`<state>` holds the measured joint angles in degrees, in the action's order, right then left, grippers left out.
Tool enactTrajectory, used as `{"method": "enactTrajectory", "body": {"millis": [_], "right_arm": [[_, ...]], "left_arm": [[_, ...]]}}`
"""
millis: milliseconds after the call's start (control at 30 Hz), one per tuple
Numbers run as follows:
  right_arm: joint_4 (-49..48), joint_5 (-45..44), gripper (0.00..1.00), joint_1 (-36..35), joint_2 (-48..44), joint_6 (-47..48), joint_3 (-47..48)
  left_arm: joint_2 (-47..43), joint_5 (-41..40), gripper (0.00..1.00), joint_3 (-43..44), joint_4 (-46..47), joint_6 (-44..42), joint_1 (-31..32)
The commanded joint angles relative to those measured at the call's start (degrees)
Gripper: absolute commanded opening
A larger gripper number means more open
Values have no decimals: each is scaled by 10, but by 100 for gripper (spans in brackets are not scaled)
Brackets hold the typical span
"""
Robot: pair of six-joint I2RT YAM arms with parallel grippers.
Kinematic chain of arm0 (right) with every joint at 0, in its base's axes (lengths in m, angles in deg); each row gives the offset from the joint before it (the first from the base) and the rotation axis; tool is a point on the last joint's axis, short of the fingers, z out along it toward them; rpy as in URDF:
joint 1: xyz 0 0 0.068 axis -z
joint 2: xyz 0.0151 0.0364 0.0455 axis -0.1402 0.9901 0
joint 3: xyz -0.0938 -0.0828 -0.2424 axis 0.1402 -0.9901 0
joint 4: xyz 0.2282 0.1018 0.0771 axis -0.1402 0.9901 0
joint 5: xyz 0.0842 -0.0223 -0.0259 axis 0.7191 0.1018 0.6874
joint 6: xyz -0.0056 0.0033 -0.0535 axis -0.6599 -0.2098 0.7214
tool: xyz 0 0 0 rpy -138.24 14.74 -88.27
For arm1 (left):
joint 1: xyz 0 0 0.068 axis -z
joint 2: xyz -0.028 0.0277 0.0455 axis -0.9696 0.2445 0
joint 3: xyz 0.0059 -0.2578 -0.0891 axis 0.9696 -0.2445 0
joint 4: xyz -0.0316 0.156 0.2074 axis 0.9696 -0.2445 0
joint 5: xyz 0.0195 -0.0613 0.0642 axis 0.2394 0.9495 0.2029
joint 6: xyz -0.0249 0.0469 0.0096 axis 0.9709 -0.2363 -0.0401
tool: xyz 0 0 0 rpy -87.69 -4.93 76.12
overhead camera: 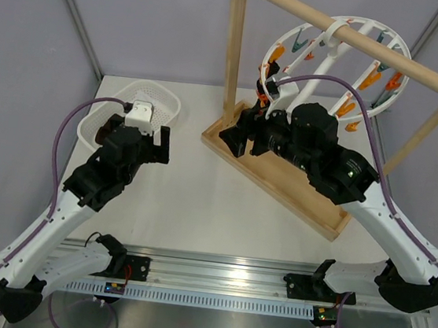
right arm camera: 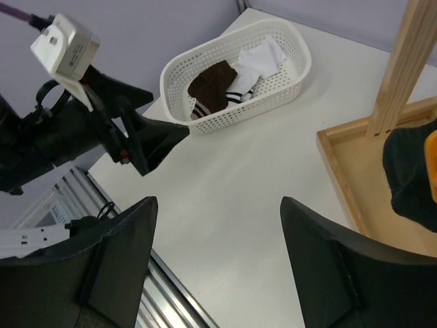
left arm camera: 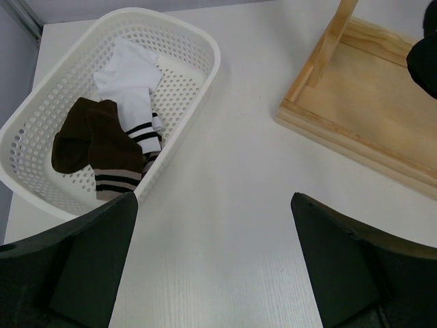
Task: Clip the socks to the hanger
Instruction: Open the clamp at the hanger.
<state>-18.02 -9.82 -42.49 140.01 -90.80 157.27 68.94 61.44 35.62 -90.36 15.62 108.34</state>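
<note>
Pale lilac-grey walls close in a white table; a slotted aluminium rail runs along its near edge.

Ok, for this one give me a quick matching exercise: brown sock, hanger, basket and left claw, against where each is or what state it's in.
Things:
1. brown sock
2. hanger
3. basket
4. left claw

Places or states:
A. open, over the table beside the basket
B. hung on the top bar of the wooden stand
C. on the table, left of the wooden stand in the top view
D. lying in the basket

Pairs: 1-D, 2-B, 3-C, 4-A.
</note>
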Motion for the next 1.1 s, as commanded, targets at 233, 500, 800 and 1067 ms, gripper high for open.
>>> {"method": "enactTrajectory", "body": {"millis": [233, 500, 800, 1067], "right_arm": [[101, -148, 82, -49, -123, 58, -55], [137, -308, 91, -49, -233, 87, -117], [23, -344, 86, -50, -239, 172, -155], [-31, -341, 78, -49, -176, 224, -158]], "left_arm": [[-18, -34, 99, -13, 37, -5, -3], [-21, -47, 99, -14, 37, -7, -4], [-24, -59, 99, -14, 36, -9, -5], [-23, -60, 99, -16, 37, -10, -5]]}}
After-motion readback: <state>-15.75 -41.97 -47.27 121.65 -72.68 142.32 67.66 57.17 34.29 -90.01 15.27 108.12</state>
